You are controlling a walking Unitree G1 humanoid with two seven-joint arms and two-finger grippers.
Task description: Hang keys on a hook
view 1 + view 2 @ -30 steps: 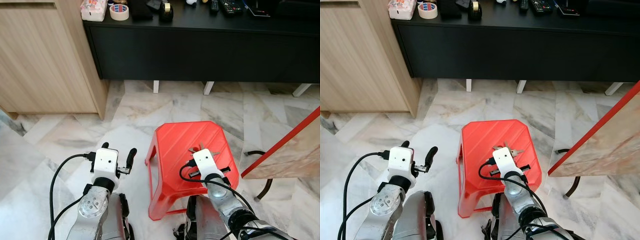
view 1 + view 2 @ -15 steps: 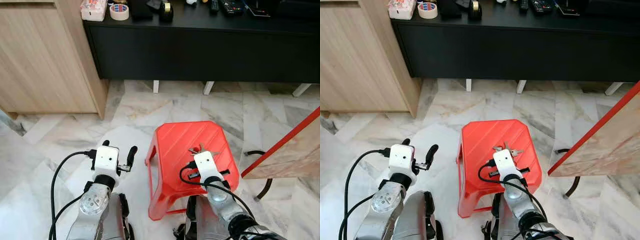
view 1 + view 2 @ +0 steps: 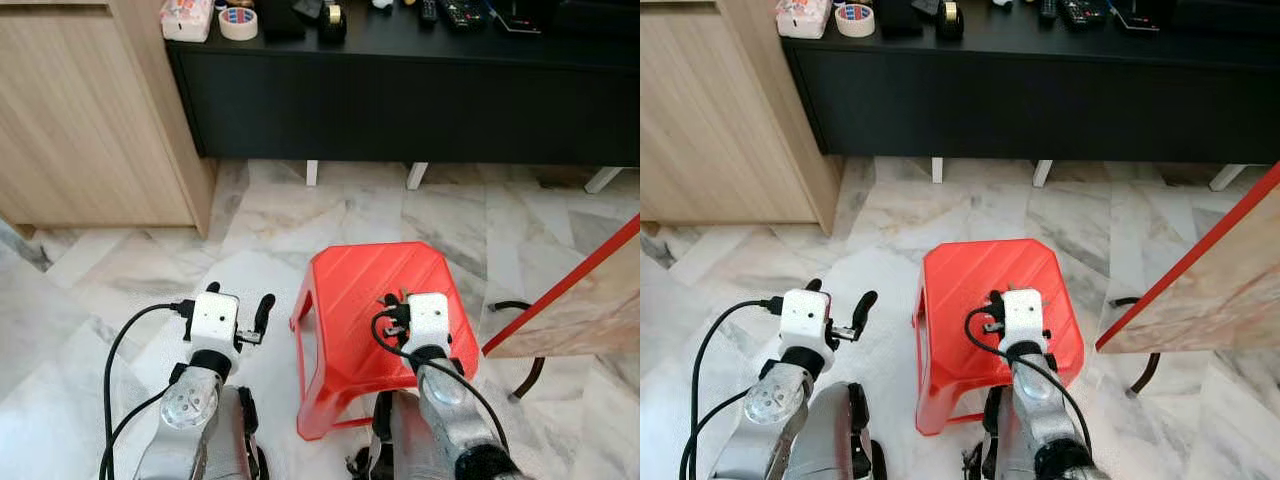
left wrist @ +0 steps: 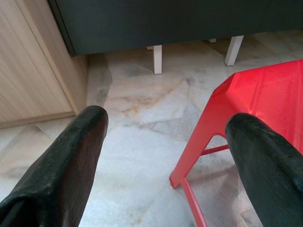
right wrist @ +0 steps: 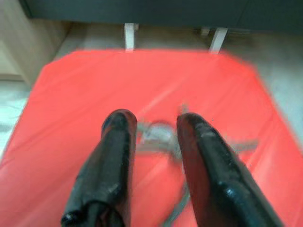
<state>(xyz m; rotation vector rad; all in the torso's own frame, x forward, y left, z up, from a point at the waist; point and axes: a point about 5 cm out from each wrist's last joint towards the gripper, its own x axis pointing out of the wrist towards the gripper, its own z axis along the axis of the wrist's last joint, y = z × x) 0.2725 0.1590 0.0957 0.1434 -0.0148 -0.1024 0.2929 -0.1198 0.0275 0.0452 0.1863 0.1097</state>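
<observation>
Right gripper (image 5: 154,125) over the keys (image 5: 158,137) on the red stool (image 3: 352,290)
Its fingers stand narrowly apart around them, near the stool's middle; left gripper (image 4: 165,137) gapes wide.

I saw a bright red stool (image 3: 350,290) with faint diagonal ribbing on its seat, standing on a white and grey veined marble floor (image 3: 120,270). The keys (image 5: 158,135) looked silvery grey, though blurred. Both grippers had black fingers (image 4: 71,161) and white wrist boxes. The long low cabinet (image 3: 400,100) was black with white legs, the cupboard (image 3: 80,120) pale wood grain. A tape roll (image 3: 238,23) was cream with a red and blue print.
</observation>
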